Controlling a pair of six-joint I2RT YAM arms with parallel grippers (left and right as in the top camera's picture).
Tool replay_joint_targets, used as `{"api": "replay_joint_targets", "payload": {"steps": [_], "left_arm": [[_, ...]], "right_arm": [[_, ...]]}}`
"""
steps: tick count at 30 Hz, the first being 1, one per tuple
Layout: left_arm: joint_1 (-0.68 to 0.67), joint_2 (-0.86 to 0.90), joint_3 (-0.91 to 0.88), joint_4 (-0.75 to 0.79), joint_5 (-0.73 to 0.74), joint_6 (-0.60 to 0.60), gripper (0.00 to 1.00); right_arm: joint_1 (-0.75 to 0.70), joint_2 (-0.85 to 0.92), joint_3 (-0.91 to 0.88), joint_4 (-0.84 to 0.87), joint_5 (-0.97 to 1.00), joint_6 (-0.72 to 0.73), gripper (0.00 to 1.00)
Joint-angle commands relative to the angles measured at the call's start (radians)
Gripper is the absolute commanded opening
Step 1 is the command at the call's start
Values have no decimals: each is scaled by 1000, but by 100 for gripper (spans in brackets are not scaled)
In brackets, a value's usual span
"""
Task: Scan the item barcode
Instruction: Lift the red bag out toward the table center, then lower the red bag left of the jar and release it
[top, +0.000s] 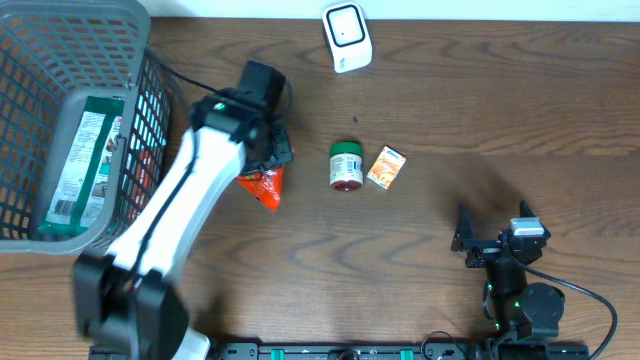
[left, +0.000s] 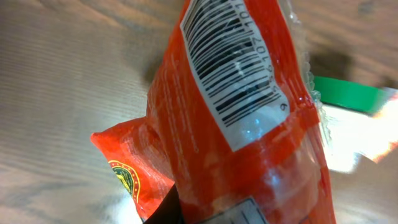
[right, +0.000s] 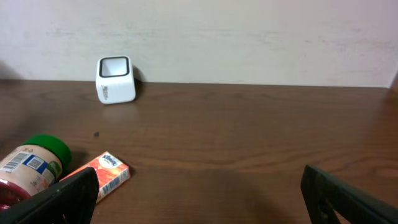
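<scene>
Table (top: 450, 120): dark wood, bearing all below;
Basket (top: 20, 120): grey mesh, far-left corner, a green-and-white packet (top: 85, 165) lying inside;
Left arm (top: 190, 190): white, reaching from the near edge toward the middle; left gripper (top: 268, 160) clamped on the pouch, fingers together on its upper end;
Right gripper (top: 495, 235): parked near-right, fingers wide apart, holding nothing, well apart from every item;
Pouch (top: 265, 187): orange-red, just right of the basket, long axis running from the fingers toward the near edge; whether it clears the table cannot be told;
Scanner (top: 347, 36): white, at the far edge, lying far-right of the pouch; left arm much the nearer, so the carry looks to be its job;
Jar (top: 346, 166): green lid, mid-table;
Box (top: 387, 167): orange, just beside the jar;
Barcode (left: 239, 62): white label on the pouch, facing the left wrist camera; probably needs turning toward the scanner window
</scene>
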Motion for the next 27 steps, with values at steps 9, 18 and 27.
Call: {"api": "replay_joint_targets", "payload": {"steps": [9, 18, 27], "left_arm": [[24, 100, 74, 87, 22, 63, 73], [33, -3, 125, 74, 51, 132, 21], [-4, 120, 23, 140, 131, 165, 13]], "right_arm": [[4, -4, -2, -4, -5, 13, 99], [4, -4, -2, -4, -5, 13, 99], [4, -4, -2, -4, -5, 13, 99]]}}
